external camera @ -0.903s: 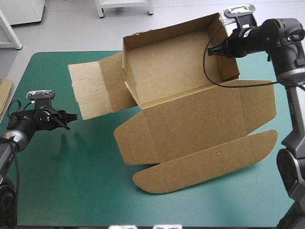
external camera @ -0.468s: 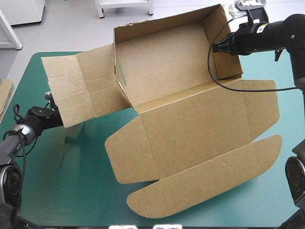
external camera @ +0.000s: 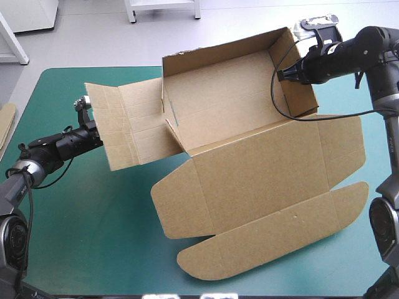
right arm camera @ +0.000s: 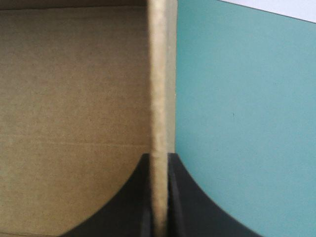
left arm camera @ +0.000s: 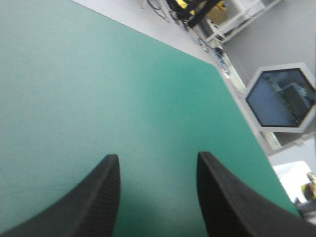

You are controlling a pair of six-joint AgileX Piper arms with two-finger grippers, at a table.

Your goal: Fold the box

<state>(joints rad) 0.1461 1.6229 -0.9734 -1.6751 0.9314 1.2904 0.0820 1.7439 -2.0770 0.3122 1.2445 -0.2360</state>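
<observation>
The brown box [external camera: 249,180] stands tilted on the teal-green cover, its long walls raised and its wide lid [external camera: 268,230] lying flat toward the front. My right gripper [external camera: 289,73] is shut on the top edge of the right end wall [right arm camera: 159,98], which runs up between the black fingers. The left end flap [external camera: 128,128] sticks out unfolded and lifted. My left gripper [external camera: 93,134] sits at that flap's outer edge, partly behind it. In the left wrist view the left gripper [left arm camera: 158,158] stands open over bare cover, with no board between the fingers.
A strip of more brown board [external camera: 6,124] shows at the table's left edge. Teal-green cover [external camera: 93,237] lies bare at the front left, and a narrower strip shows to the right of the lid.
The box swung up and left, then came back right and lower. My left gripper rose from the cover to the left flap's edge. The right gripper kept its hold.
</observation>
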